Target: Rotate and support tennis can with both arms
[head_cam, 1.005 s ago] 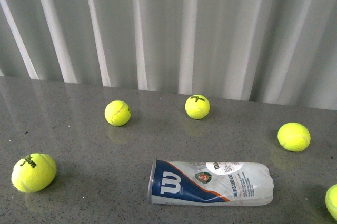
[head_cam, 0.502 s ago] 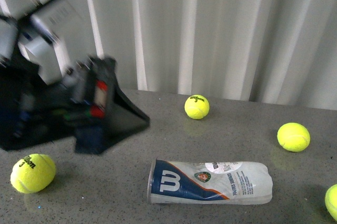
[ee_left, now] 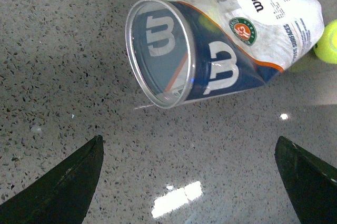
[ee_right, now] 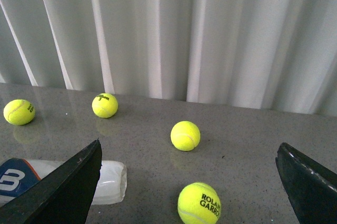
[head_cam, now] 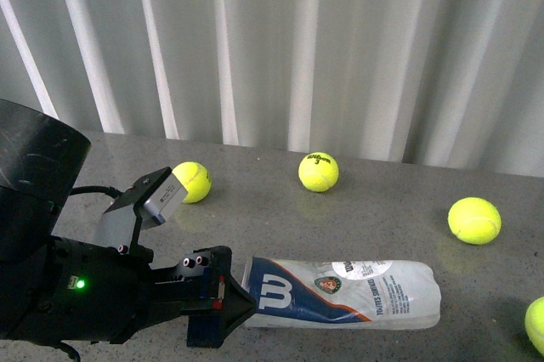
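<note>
- The tennis can (head_cam: 340,294) is lying on its side on the desk (head_cam: 382,209), near the front edge and just ahead of my left claw (head_cam: 223,307).
- Its long axis is running across my view, left to right. The rimmed end is pointing left at my left claw, and the rounded closed end is pointing right.
- My left claw's fingers are spreading wide with nothing between them, and the rim is sitting just beyond their tips.
- My right claw (ee_right: 188,169) is also gaping empty. It is hanging well off the closed end, with loose tennis balls (ee_right: 185,135) lying ahead of it.
- I am judging the main risk to be rolling. The can is round and looks light on a glossy desk, so an off-centre nudge at the rim could send it skidding away.
- The clear wall is looking soft, so a hard pinch could buckle it.
- With the right claw this far off, nothing is bracing the far end.
</note>
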